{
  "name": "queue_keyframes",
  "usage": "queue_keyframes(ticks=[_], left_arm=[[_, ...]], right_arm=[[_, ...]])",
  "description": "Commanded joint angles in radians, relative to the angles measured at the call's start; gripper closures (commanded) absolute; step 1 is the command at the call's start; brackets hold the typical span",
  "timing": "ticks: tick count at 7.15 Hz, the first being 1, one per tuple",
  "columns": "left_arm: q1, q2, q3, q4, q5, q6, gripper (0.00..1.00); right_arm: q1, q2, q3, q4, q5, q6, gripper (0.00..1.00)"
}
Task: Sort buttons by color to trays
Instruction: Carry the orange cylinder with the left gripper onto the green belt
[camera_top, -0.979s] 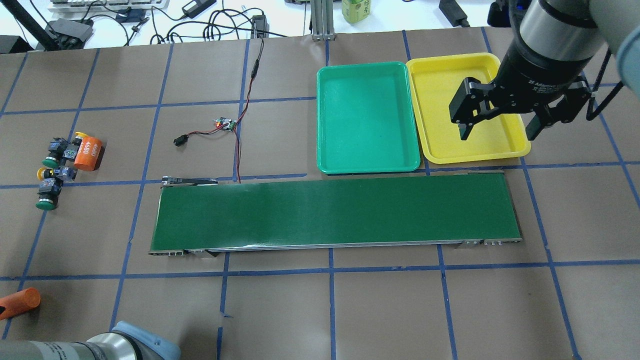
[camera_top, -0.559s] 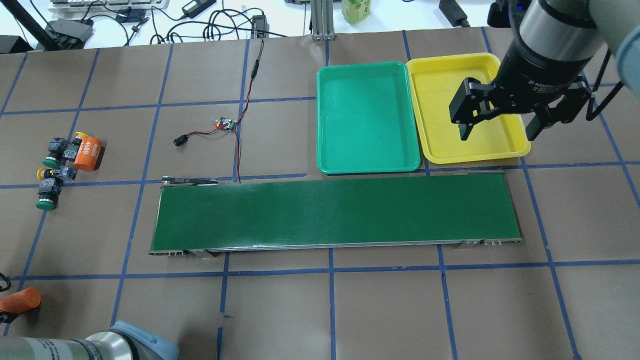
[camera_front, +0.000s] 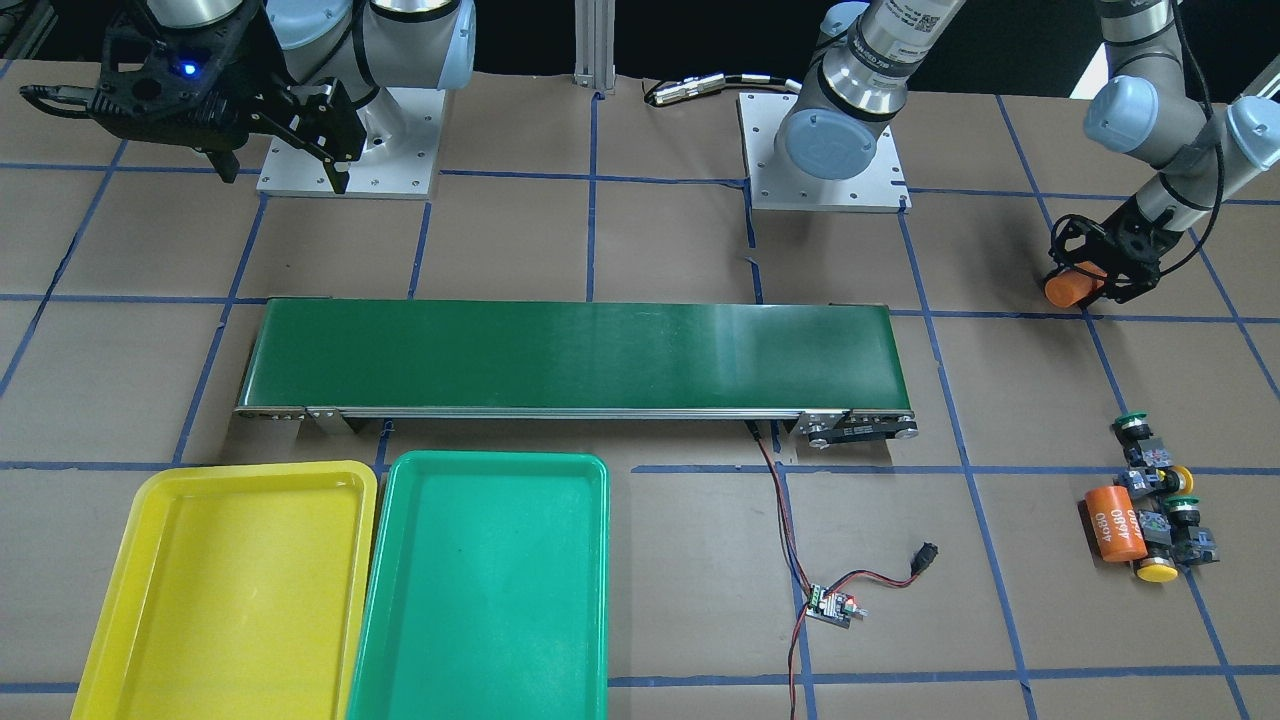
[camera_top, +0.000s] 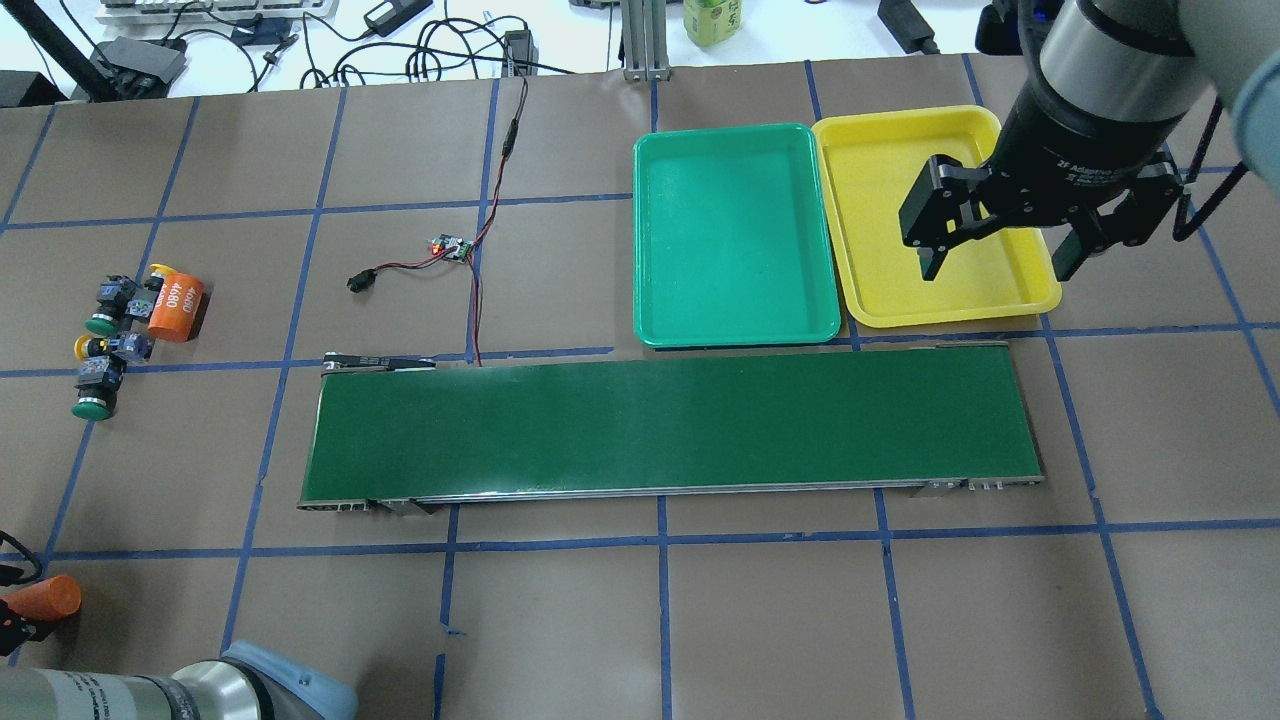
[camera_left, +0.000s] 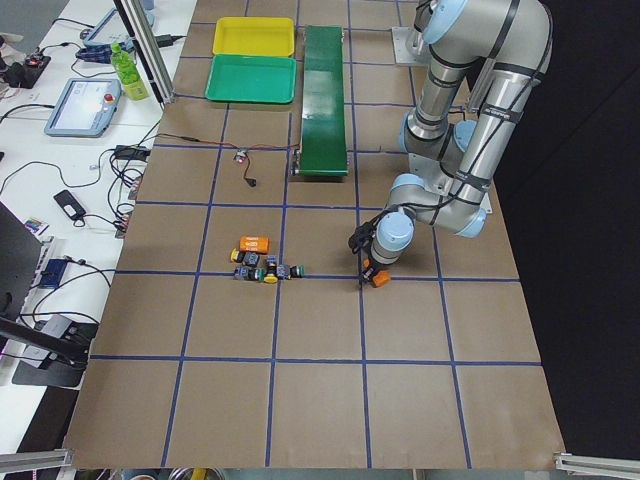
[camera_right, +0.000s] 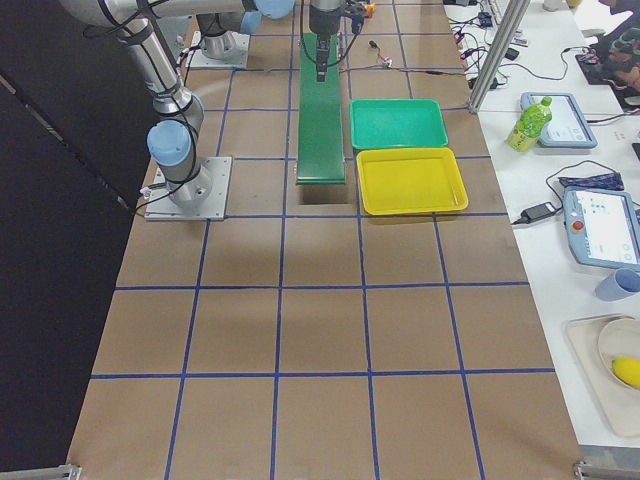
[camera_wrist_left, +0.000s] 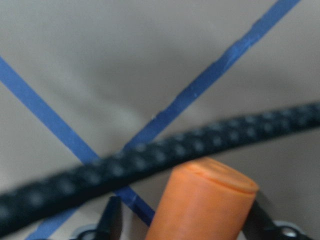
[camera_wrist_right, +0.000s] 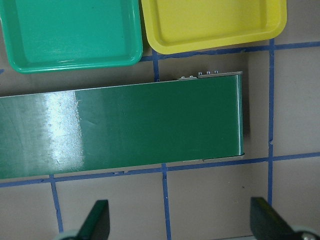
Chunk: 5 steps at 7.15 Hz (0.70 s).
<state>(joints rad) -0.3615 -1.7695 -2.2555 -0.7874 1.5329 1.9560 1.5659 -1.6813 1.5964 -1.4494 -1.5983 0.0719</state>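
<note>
Front – L gripper (camera_front: 1092, 278): starting to close around orange cylinder (camera_front: 1066, 288), low at table (camera_front: 660, 250).
Front – R gripper (camera_front: 283, 172): jaws wide, holding nothing, raised on robot side of conveyor belt (camera_front: 570, 355).
Front – buttons (camera_front: 1160, 495): all 4 bunched on table at robot's L end, against 4680 cylinder (camera_front: 1115, 525), well apart from trays.
Front – trays: yellow tray (camera_front: 150, 560) & green tray (camera_front: 480, 600) side by side, just beside belt.
Overhead – R gripper: wide open, seen over yellow tray corner.
Overhead – L gripper: mostly cut off at frame edge; cylinder shows.
Ext left – buttons: near L gripper, not touching.
Ext right – trays: by belt end, yellow nearer cam.
L wrist – cylinder: between fingers (camera_wrist_left: 112, 220), black cable (camera_wrist_left: 165, 162) across, blurred.
R wrist – fingertips (camera_wrist_right: 97, 217): far apart; belt end & both trays below.
</note>
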Motion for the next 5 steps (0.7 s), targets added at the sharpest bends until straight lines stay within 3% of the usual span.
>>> queue_keyframes(ticks=[1,2,5], left_arm=[[-0.017,0.042,0.016,-0.013,-0.011,0.006,1.0],[-0.074,0.068,0.039,-0.015,-0.017,0.001,1.0],[-0.53,0.143,0.145,-0.128,-0.094,-0.084,1.0]], right_arm=[[0.0,0.0,0.001,0.0,0.0,0.0,0.0],[-0.001,0.0,0.001,0.001,0.0,0.0,0.0],[-0.001,0.0,0.001,0.004,-0.003,0.002,0.0]])
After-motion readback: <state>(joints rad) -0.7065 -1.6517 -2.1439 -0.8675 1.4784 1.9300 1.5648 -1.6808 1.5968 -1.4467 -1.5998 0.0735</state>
